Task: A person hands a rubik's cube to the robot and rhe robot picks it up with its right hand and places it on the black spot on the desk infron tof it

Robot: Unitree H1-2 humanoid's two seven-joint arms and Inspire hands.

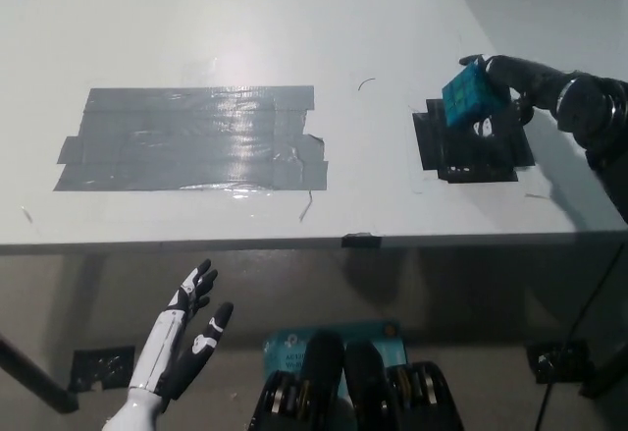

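Rubik's cube (pixel 467 96) partly hidden, right hand (pixel 512 85) letting go

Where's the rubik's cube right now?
Head view, right side: the rubik's cube is being let go by the black right hand over the upper edge of the black spot on the desk.

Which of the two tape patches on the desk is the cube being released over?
The small black tape square on the right; the right hand is letting go of the Rubik's cube at its upper edge. The wide grey patch lies far left.

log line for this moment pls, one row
phase: release at spot | right hand: letting go of rubik's cube, over black spot | left hand: open, resting below desk edge
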